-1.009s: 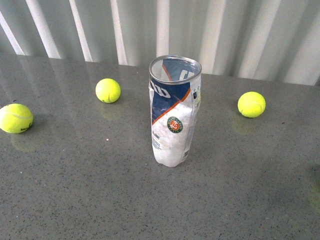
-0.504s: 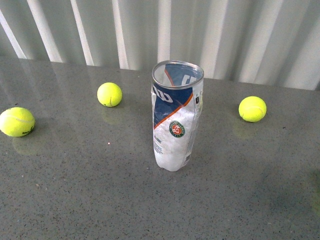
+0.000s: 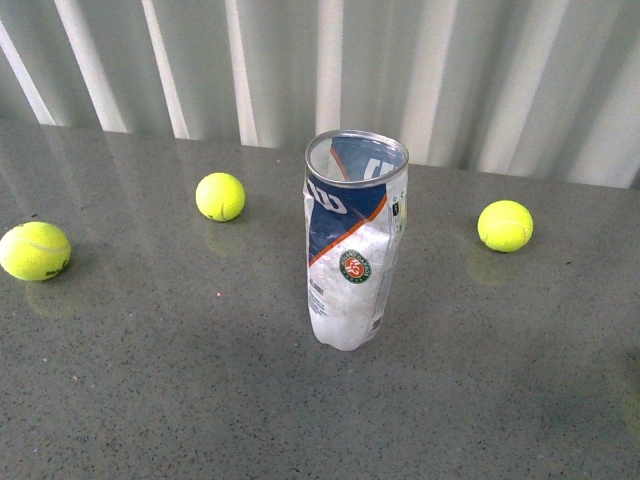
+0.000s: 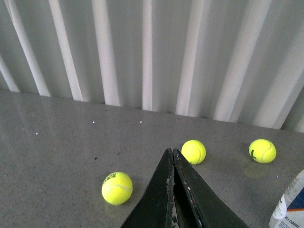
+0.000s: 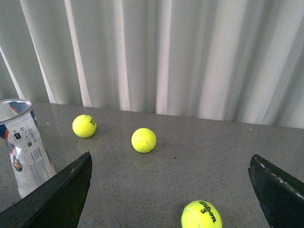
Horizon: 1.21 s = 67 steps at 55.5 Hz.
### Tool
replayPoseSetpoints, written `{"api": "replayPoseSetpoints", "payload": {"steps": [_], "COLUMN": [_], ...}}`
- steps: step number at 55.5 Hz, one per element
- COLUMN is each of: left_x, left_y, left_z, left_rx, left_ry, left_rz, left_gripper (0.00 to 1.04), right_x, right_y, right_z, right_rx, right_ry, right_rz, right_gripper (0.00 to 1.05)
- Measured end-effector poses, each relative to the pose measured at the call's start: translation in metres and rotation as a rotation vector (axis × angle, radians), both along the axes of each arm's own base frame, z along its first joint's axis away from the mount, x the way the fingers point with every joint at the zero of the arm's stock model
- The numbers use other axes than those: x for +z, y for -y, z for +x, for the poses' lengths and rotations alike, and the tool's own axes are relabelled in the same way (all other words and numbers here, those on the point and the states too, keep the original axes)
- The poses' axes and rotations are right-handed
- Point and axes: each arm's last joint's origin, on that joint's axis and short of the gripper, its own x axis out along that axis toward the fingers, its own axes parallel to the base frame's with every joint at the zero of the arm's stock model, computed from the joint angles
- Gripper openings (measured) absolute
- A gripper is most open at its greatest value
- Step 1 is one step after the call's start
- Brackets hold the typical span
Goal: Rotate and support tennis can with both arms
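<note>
Clear plastic tennis can with navy-and-white label (image 3: 352,245) upright at frame centre, long axis vertical, untouched. Low at the right edge past the pinched-together left gripper (image 4: 173,156); at the left edge beside the wide-spread right gripper (image 5: 171,164). No telling which sits nearer.

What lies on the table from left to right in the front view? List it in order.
Tennis ball near the left edge → second tennis ball further back → upright tennis can → third tennis ball on the right.

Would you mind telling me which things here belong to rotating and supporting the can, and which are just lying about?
Belongs to the job:
- tennis can, upright and open-topped on the table
- left gripper, fingers together
- right gripper, fingers wide apart

Just lying about:
- left tennis ball
- middle tennis ball
- right tennis ball
</note>
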Motion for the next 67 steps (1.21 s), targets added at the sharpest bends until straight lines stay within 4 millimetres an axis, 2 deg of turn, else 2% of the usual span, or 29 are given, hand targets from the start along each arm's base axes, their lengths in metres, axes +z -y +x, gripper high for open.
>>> {"api": "replayPoseSetpoints", "payload": {"steps": [10, 29, 50, 67], "left_x": [-0.018, -0.043, -0.057, -0.055], "left_y": [0.011, 0.012, 0.012, 0.012], "left_z": [-0.013, -0.036, -0.051, -0.058], "left_rx": [-0.014, -0.012, -0.012, -0.012], "left_ry": [-0.003, 0.003, 0.008, 0.034], "left_rz": [-0.001, -0.003, -0.003, -0.003], "left_gripper": [0.04, 0.04, 0.04, 0.04], "right_x": [0.000, 0.000, 0.000, 0.000], "right_y": [0.000, 0.000, 0.000, 0.000], "right_z": [0.000, 0.000, 0.000, 0.000], "right_rx": [0.000, -0.001, -0.001, -0.001], "right_ry": [0.000, 0.000, 0.000, 0.000], "right_rz": [0.000, 0.000, 0.000, 0.000], "right_gripper": [0.97, 0.97, 0.97, 0.97]}}
